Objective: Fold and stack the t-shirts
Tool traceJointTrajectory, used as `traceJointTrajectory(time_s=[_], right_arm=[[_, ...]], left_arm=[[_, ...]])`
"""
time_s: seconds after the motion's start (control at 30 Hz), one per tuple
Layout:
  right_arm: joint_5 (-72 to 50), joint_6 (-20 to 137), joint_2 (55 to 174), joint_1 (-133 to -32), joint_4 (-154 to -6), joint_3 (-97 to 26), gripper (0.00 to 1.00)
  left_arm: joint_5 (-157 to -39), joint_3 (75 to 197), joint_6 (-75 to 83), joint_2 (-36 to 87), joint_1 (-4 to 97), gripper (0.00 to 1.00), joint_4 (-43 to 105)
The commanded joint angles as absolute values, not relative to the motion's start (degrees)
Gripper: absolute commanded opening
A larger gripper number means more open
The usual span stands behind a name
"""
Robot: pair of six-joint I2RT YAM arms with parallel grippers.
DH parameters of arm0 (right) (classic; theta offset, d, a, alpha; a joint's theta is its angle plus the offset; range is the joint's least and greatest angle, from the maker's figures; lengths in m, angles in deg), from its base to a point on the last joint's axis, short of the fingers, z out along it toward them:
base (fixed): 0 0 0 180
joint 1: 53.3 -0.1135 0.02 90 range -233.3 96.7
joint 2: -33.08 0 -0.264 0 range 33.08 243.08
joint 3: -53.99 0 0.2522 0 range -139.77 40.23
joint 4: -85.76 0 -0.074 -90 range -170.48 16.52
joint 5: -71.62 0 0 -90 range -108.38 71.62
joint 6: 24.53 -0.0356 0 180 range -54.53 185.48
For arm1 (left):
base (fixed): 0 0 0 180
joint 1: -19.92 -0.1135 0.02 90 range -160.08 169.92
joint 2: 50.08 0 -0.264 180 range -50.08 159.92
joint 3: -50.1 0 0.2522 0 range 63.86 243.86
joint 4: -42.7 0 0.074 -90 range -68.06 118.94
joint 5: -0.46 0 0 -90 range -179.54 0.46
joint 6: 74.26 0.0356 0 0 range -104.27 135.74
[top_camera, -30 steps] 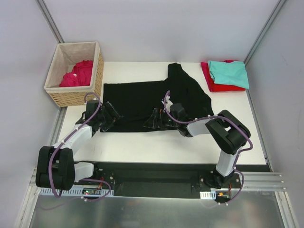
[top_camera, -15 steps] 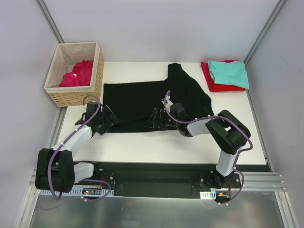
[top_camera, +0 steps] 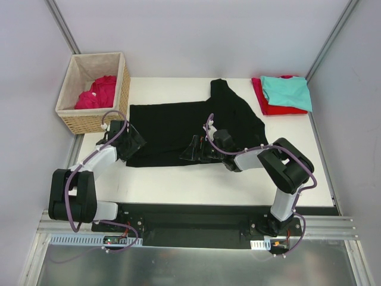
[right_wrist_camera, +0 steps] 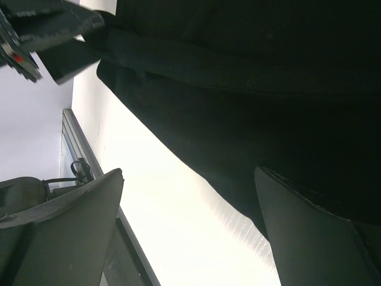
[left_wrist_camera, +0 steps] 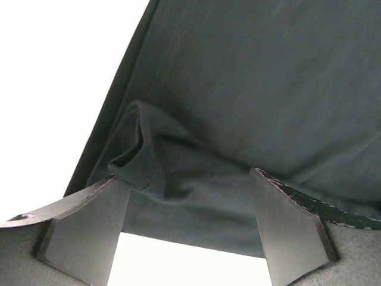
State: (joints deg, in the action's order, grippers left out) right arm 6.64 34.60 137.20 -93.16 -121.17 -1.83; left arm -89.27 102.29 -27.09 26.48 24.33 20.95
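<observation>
Just behind and a little left of the left hand (top_camera: 131, 144) sits a woven wicker basket (top_camera: 89, 124) with a crumpled crimson-pink shirt (top_camera: 98, 92) inside. The left hand is spread wide around a bunched corner of the big black cloth t-shirt (top_camera: 172, 122), which lies spread out on the white desk (top_camera: 208, 179). The right hand (top_camera: 193, 150) is spread too, at the near hem. I think the fold is about to start (both hands must pinch first, then lift together). Far to its right, a teal shirt (top_camera: 287, 90) lies on a folded red shirt (top_camera: 268, 108). From above, the near hem is mostly in view.
</observation>
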Motion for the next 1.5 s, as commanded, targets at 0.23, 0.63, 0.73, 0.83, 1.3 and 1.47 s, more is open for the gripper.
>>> traceJointTrajectory(time_s=[0.23,0.63,0.73,0.83,1.3,1.47], right_arm=[[7.99,34.36,137.94,-92.94,-120.91,-0.46,0.97],[7.9,34.45,137.41,-92.94,-121.09,-0.2,0.97],[7.9,34.63,136.8,-92.94,-121.09,0.06,0.97],[7.64,34.89,136.36,-92.94,-121.09,0.42,0.97],[5.45,38.75,129.16,-92.94,-112.22,-1.51,0.97],[3.69,41.83,124.85,-93.11,-106.87,-1.87,0.97]], left_arm=[[-85.77,111.05,-26.28,33.23,23.26,0.8,23.84],[-85.06,118.17,-27.07,44.48,20.28,0.79,30.25],[-84.53,120.98,-26.98,45.02,20.27,0.79,31.39],[-86.28,125.11,-25.4,44.93,20.27,0.79,32.28],[-97.98,115.9,-27.42,10.7,26.51,0.79,19.28],[-95.86,110.11,-25.75,-1.01,26.51,0.79,11.11]])
